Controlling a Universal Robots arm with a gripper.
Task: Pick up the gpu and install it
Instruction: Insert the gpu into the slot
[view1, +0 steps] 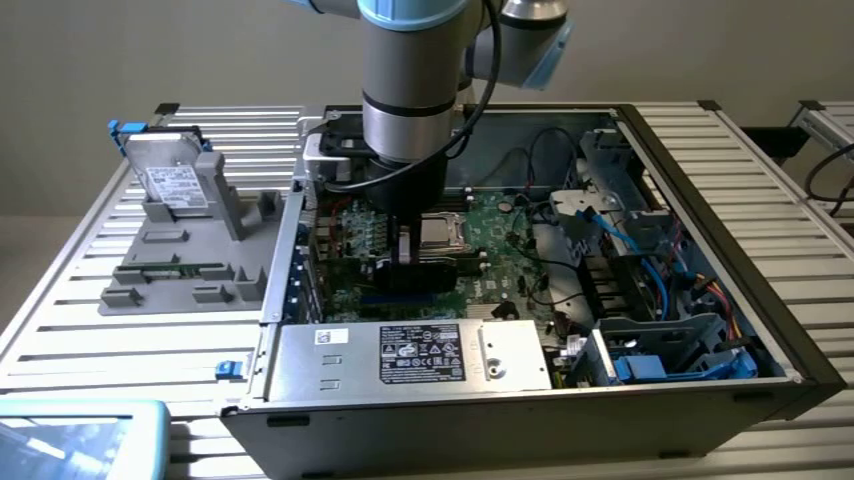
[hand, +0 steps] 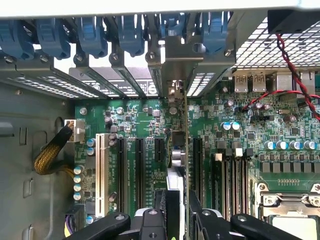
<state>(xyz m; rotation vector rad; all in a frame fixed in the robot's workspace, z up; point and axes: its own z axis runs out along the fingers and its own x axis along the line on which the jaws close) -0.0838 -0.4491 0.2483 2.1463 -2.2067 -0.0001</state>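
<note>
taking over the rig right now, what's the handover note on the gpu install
Gripper: shut on the gpu, down inside the open pc case.
Gpu: held on edge over the motherboard, among the expansion slots, silver bracket end toward the case's rear wall.
Done: pickup.
Left: install; cannot tell whether it is seated, and it is not released.

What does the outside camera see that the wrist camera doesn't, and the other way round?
Exterior view: the arm, the whole case, the power supply and, at that view's left, a grey tray with a hard drive.
Wrist view: a close look at the blue clips, the white slot and a yellow cable.
Both: the green motherboard, and the hand shut on the gpu, held on edge above the slots.
</note>
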